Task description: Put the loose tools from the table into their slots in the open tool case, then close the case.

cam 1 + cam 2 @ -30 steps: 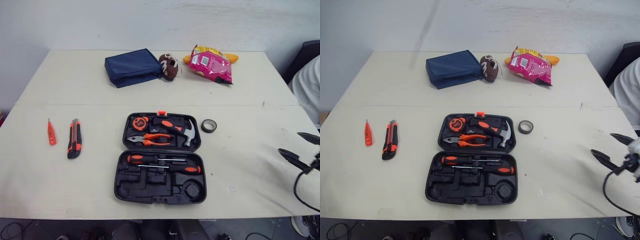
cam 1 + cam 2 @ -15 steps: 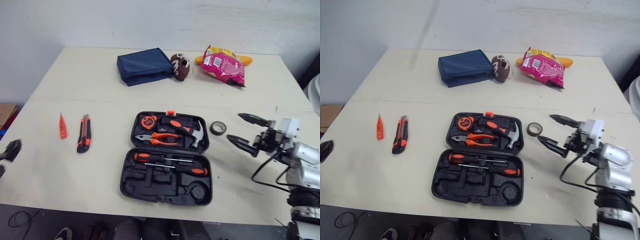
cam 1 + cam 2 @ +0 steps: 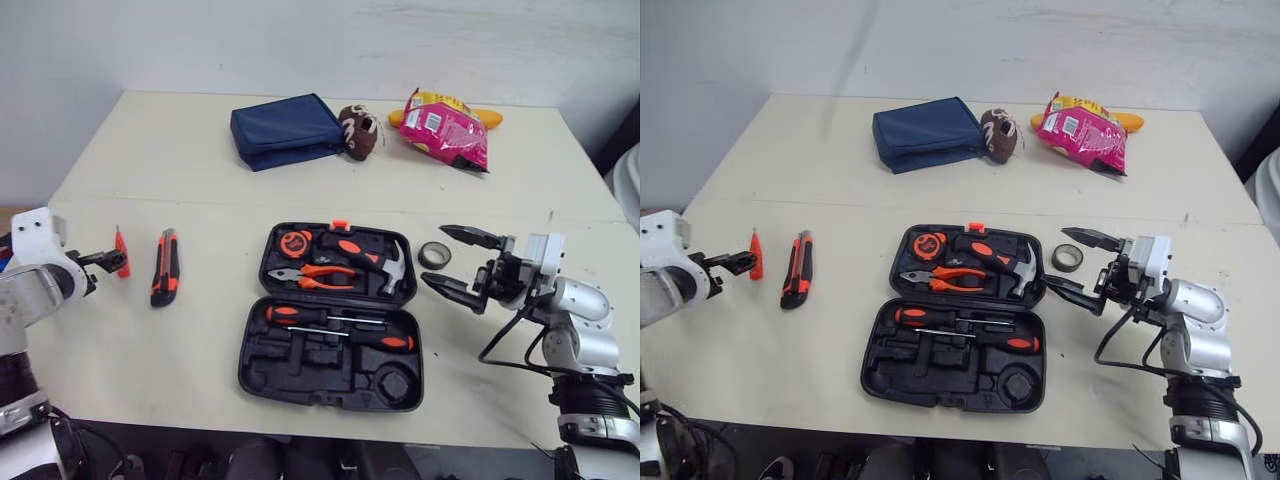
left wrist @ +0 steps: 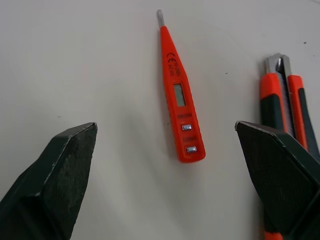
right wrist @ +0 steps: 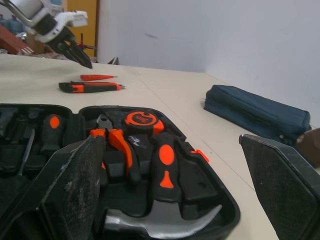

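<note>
listing, mid-table (image 3: 150, 150): open tool case (image 3: 330, 315), with hammer (image 3: 385, 266), pliers (image 3: 310, 274) and tape measure (image 3: 295, 243) seated in the far half and two screwdrivers (image 3: 335, 328) in the near half. loose to its left: utility knife (image 3: 165, 266), then orange voltage tester pen (image 4: 179, 95) beyond it. electrical tape roll (image 3: 434, 254) lies just beside the case's right edge. left gripper (image 4: 165, 127) — fingers spread wide, tester pen between them, untouched. right gripper (image 5: 171, 140) — spread wide, holding nothing, near the tape roll. far edge: navy pouch (image 3: 283, 130), small brown shoe, pink snack bag (image 3: 444, 128).
</note>
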You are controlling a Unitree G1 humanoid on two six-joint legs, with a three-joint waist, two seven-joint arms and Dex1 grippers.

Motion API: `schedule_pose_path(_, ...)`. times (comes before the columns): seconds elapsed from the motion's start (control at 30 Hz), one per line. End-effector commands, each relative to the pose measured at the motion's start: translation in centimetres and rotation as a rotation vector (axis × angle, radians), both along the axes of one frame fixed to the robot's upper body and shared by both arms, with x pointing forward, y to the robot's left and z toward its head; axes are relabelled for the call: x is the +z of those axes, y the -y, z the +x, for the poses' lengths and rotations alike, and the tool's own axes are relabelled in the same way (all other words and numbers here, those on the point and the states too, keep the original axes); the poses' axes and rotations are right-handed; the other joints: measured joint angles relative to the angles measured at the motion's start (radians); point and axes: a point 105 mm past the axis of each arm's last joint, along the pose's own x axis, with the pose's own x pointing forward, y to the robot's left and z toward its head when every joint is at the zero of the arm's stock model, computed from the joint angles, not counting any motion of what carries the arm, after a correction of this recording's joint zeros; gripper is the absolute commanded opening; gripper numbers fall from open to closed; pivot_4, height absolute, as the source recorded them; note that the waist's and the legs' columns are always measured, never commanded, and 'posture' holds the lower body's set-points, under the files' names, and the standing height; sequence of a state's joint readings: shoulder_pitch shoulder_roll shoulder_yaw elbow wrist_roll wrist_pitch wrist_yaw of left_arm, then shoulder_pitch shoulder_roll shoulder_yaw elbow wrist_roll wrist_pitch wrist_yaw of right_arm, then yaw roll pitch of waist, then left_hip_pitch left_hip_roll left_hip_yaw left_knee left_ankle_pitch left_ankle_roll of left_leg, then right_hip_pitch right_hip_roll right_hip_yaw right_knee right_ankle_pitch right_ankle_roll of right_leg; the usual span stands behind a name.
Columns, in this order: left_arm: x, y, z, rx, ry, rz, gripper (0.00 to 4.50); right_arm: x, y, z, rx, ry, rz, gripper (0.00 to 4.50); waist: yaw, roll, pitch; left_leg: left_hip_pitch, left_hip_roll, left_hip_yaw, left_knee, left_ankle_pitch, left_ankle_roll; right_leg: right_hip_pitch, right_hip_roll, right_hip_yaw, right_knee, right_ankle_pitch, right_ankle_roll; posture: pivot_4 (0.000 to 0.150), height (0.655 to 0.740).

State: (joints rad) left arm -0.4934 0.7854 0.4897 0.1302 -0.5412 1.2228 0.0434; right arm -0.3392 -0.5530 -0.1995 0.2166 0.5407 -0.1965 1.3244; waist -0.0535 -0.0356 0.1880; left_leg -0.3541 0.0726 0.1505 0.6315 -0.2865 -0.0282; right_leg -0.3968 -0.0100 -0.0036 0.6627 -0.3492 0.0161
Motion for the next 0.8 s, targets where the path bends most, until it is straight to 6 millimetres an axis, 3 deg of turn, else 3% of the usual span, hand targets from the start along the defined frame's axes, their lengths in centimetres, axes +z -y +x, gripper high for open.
schedule_pose_path(0.03,0.7,-0.3,1.4,0.003,0.039,0.026,4.50,0.9,-0.2,-0.6,0.002,0.040,0.008,4.48,0.001,0.000,0.000,0.000,0.000,0.000,0.000,0.000,0.000,0.000,0.000,0.000,0.000,0.000,0.000,0.150,0.7400)
schedule_pose_path(0.37,-1.5,0.4,3.7,0.004,-0.026,-0.024,4.50,0.9,-0.6,-0.8,-0.007,0.036,0.014,4.48,0.002,0.000,0.000,0.000,0.000,0.001,0.002,0.000,0.000,0.000,0.000,0.000,0.002,0.000,0.000,0.150,0.7400)
schedule_pose_path(0.5,-3.1,-0.3,3.5,0.039,-0.060,-0.062,4.50,0.7,-0.9,-0.9,0.002,0.037,0.009,4.48,0.002,0.000,0.000,0.001,0.000,0.001,0.004,0.001,0.000,0.000,0.000,0.000,0.006,0.000,0.000,0.150,0.7400)
schedule_pose_path(0.6,-4.8,-1.2,2.6,0.071,-0.109,-0.080,3.65,0.7,-0.9,-0.8,-0.001,0.045,0.008,4.50,-0.001,0.001,-0.001,0.003,0.000,0.001,0.004,0.002,-0.001,0.000,-0.001,0.000,0.010,0.000,0.000,0.150,0.7400)
schedule_pose_path(0.8,-5.9,-0.7,2.3,0.069,-0.106,-0.158,0.96,0.6,-0.7,-0.8,-0.003,0.046,0.000,4.50,0.001,0.003,-0.001,0.003,0.000,0.001,0.004,0.003,-0.002,0.000,-0.001,0.000,0.011,0.000,0.000,0.150,0.7400)
